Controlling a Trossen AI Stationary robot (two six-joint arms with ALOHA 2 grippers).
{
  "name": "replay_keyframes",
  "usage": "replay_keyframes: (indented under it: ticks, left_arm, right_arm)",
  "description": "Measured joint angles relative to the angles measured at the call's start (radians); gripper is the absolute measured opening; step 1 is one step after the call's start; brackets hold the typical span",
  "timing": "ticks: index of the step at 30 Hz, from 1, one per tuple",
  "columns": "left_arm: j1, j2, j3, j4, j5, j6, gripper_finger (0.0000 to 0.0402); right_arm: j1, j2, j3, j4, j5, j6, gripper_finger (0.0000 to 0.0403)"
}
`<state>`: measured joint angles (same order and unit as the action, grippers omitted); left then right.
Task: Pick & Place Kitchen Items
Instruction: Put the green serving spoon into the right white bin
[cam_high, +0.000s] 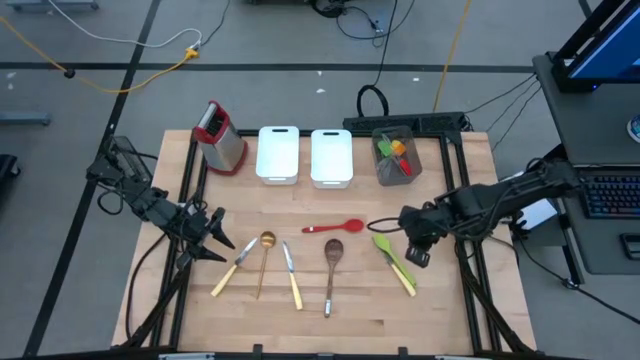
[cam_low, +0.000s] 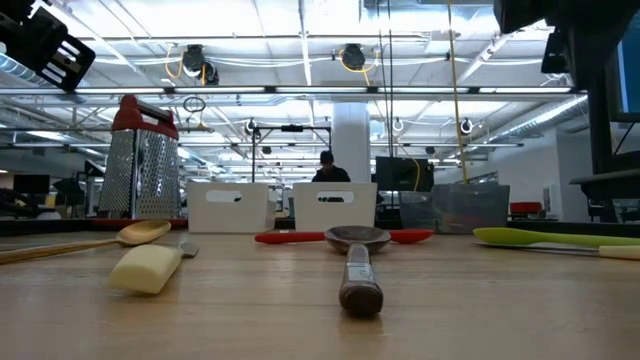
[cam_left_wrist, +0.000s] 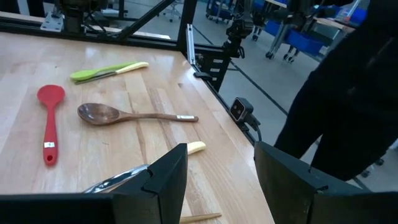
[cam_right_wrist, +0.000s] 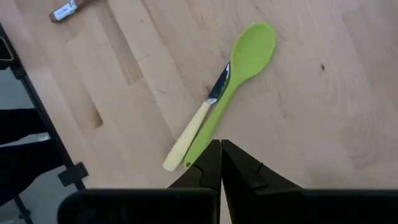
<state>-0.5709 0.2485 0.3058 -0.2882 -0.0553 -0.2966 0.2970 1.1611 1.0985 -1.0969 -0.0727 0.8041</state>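
Observation:
Several utensils lie flat on the wooden table: a red spoon (cam_high: 335, 227), a wooden spoon (cam_high: 331, 268), a gold spoon (cam_high: 265, 258), two cream-handled knives (cam_high: 235, 266) (cam_high: 291, 274), and a green spoon (cam_right_wrist: 245, 56) with a third cream-handled knife (cam_right_wrist: 199, 121) against it. My right gripper (cam_right_wrist: 221, 152) is shut and empty. It points steeply down, hovering above the green spoon's handle end (cam_high: 408, 285). At the table's left, my left gripper (cam_high: 218, 243) stands open and empty near the leftmost knife.
At the table's far side stand a red-topped box grater (cam_high: 220, 137), two white trays (cam_high: 278, 153) (cam_high: 331, 157) and a grey bin (cam_high: 395, 155) holding green, red and orange utensils. A black frame (cam_high: 455, 135) borders the table. A person shows far behind the table in the low view.

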Motion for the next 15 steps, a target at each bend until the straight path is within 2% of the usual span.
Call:
replay_keyframes:
  ticks: [7, 15]
  left_arm:
    - [0.0, 0.0, 0.0, 0.0, 0.001, 0.001, 0.0191]
    - [0.0, 0.0, 0.0, 0.0, 0.001, 0.007, 0.0191]
  right_arm:
    - [0.0, 0.025, 0.0, -0.006, 0.039, 0.049, 0.0005]
    - [0.0, 0.025, 0.0, -0.008, 0.054, 0.073, 0.0056]
